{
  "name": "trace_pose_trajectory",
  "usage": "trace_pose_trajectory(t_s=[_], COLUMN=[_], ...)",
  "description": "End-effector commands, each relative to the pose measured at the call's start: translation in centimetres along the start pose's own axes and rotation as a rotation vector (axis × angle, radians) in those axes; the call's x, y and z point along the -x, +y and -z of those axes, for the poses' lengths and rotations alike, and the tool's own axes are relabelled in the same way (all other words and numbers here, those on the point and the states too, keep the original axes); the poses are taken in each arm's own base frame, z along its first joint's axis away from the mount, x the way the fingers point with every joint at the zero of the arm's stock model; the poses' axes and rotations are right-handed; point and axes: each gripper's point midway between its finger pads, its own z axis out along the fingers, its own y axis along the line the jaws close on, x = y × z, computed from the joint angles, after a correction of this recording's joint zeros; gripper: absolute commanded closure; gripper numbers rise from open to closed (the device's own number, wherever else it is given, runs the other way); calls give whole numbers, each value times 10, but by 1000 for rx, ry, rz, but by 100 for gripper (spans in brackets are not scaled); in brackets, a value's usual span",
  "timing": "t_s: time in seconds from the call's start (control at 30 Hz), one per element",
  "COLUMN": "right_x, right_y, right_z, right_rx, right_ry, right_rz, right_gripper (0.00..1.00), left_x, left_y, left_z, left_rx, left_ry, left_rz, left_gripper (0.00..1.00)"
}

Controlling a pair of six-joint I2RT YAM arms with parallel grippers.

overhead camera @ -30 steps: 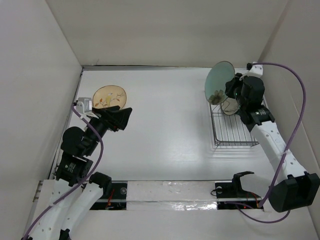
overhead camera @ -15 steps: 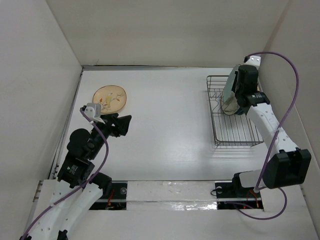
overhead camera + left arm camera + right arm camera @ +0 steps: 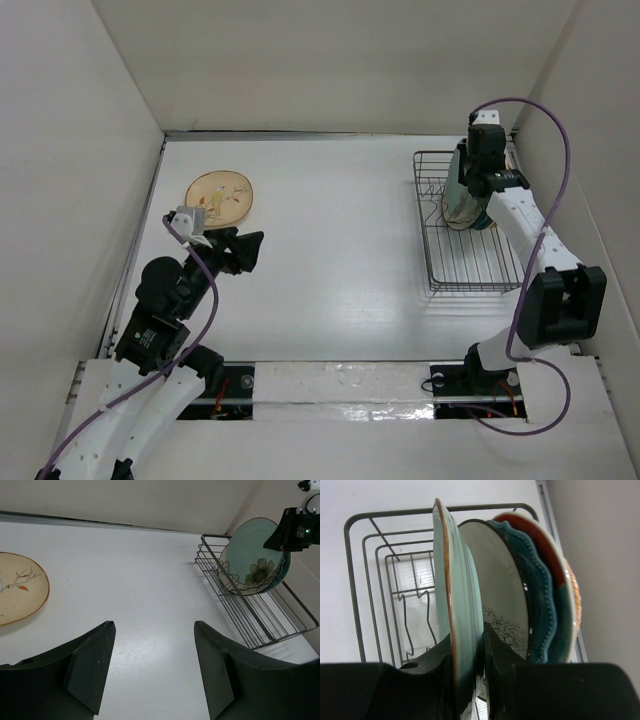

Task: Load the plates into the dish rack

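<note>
My right gripper [image 3: 478, 165] [image 3: 467, 635] is shut on the rim of a pale green plate [image 3: 457, 595] with a flower on its face [image 3: 252, 555]. It holds the plate on edge inside the far end of the black wire dish rack [image 3: 470, 270] [image 3: 370, 580]. Behind it in the rack stand a dark-rimmed cream plate [image 3: 505, 590], a dark teal scalloped plate [image 3: 545, 605] and an orange plate [image 3: 574, 595]. A tan floral plate [image 3: 220, 195] [image 3: 17, 587] lies flat at the far left. My left gripper [image 3: 245, 250] [image 3: 153, 623] is open and empty, just near of it. No light blue plate shows.
White walls close in the table on the left, the back and the right. The rack [image 3: 260, 625] sits against the right wall, and its near half holds only bare wire dividers.
My right arm has swung the green plate from above the rack's far end down into the rack, turning it on edge. My left gripper has sunk a little, still just near of the tan plate.
</note>
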Motion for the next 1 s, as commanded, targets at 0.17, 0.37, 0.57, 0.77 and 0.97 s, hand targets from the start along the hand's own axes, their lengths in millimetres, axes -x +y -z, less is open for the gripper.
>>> trace_pose_trajectory(t_s=[0.17,0.37,0.57,0.77,0.97], right_x=[26,-12,-26,12,59], right_y=[16,38,40,38,62], right_z=[-4,-13,-17,22,83], right_rx=[54,81,58,55,186], right_ry=[-54,54,66,-56,-224], right_rz=[49,27,-57,-154,-228], right_gripper=[100,82,53,29,26], left_x=[8,3,1,0,-4], left_y=[-1,0,1,9,18], left_z=[-2,-5,-6,-10,-18], left_rx=[-4,2,5,53,88], left_ry=[-29,-13,-6,-5,12], left_rz=[-15,-15,-12,-12,-1], left_gripper=[39,40,40,40,59])
